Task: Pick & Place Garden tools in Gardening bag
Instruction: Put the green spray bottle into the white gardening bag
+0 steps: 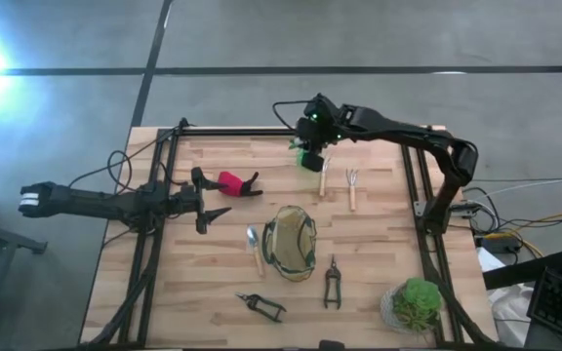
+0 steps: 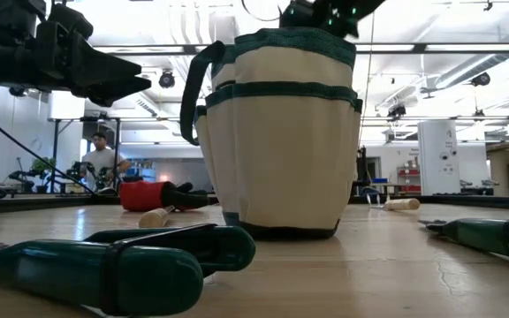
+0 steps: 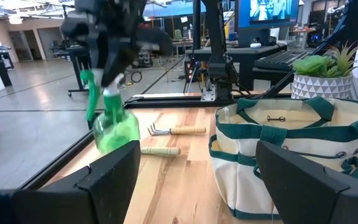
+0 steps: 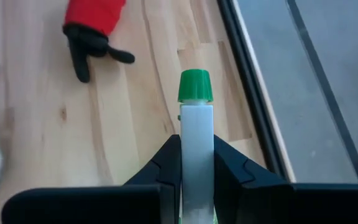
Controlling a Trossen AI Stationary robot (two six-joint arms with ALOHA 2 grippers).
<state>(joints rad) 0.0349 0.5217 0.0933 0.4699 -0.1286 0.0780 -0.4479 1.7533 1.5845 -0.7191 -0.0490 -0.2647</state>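
Green spray bottle (image 1: 311,159) pinched at its white top between the two fingers of the right claw (image 4: 196,163), hanging just under that claw, at the far side of the desk (image 1: 379,244). Two wooden-handled forks (image 1: 339,181) lying flat on the wood just beside the claw, on its bag side. Gardening bag (image 1: 291,242) standing upright and open near the middle of the desk, well apart from the claw, toward the near edge.

Step in hand, by judgement: carrying the bottle to the bag. To do well: keep the pinch firm on the narrow top, lift enough to pass over the forks and the bag rim, come above the open mouth between the loop handles, lower, then release.

Left claw (image 1: 210,201) spread and empty, waiting near the red-and-black glove (image 1: 234,182), with the bag close beside it.

Right wrist view: only here the grip itself clear, the fingers pressed on both sides of the white neck under the green cap (image 4: 195,86). Left wrist view: bottle body off the wood, and the bag interior with no tool visible in it. Low view: bag walls and a pruner (image 2: 104,265) in front, but the bottle hidden behind the bag. High view: wooden-handled metal trowel (image 1: 254,249), second pruner (image 1: 332,284) and potted plant (image 1: 418,302) around the bag.
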